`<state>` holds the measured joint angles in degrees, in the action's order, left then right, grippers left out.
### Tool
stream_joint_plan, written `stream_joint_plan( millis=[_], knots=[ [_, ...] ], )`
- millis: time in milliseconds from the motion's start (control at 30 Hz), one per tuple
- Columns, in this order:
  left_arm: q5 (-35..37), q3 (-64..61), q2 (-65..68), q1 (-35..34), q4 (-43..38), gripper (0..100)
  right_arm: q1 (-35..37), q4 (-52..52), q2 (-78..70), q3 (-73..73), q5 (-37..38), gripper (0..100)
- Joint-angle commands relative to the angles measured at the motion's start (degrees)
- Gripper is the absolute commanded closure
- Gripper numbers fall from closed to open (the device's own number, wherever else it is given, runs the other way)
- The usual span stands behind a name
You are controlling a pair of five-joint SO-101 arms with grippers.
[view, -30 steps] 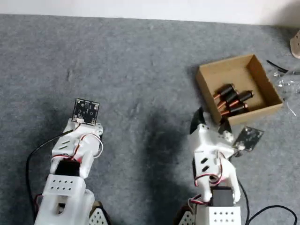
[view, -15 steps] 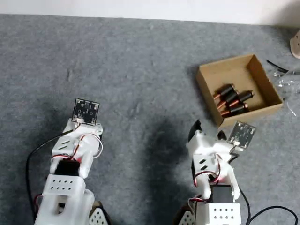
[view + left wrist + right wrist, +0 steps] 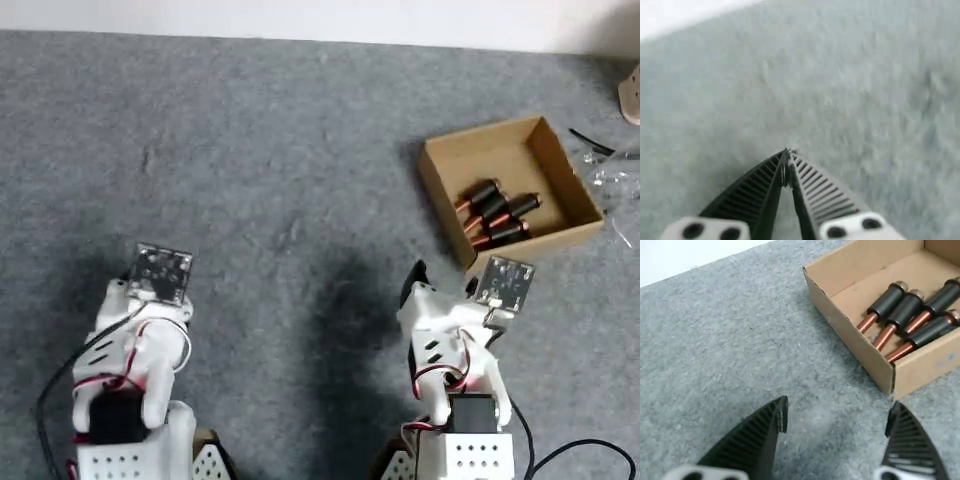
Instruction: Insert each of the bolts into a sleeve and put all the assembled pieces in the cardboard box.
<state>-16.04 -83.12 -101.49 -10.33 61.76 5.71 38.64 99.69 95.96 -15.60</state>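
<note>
The cardboard box [image 3: 560, 150] sits at the right of the grey carpet, and several copper bolts in black sleeves [image 3: 497, 215] lie side by side inside it. The same assembled pieces [image 3: 910, 315] lie in the box [image 3: 855, 262] in the right wrist view. My right gripper [image 3: 837, 415] stands open and empty just short of the box's near wall, low over the carpet; from above it sits at the box's near corner [image 3: 440, 285]. My left gripper [image 3: 788, 167] is shut with nothing in it, over bare carpet at the lower left [image 3: 160, 275].
Thin black wires and clear plastic scraps [image 3: 605, 165] lie to the right of the box. A pale object [image 3: 630, 95] pokes in at the right edge. Grey carpet [image 3: 270, 150] spreads open between and beyond both arms.
The right arm came down a little beside the box. The left arm pulled back and to the left in the last half second.
</note>
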Motion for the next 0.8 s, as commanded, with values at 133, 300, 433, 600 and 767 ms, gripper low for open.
stream_joint_plan(
  millis=[133, 300, 433, 600, 767],
  knots=[
    [-5.6, -14.4, -1.8, -1.7, 1.1, 99, -0.7, 0.0, -0.5, 7.2, 1.1, 71.7],
    [-5.8, -14.0, -2.9, -3.0, 5.5, 99, -0.6, 3.8, -0.6, 7.2, 1.2, 71.7],
    [-5.8, -14.0, -2.9, -3.0, 14.6, 99, -0.6, 7.8, -0.5, 7.2, 7.2, 71.7],
    [-5.8, -14.0, -3.0, -3.0, 16.3, 99, 0.7, 9.5, -0.5, 7.2, 12.9, 71.7],
    [-5.8, -14.0, -3.0, -3.0, 16.3, 99, 1.6, 9.8, -0.6, 7.2, 13.1, 71.7]
  ],
)
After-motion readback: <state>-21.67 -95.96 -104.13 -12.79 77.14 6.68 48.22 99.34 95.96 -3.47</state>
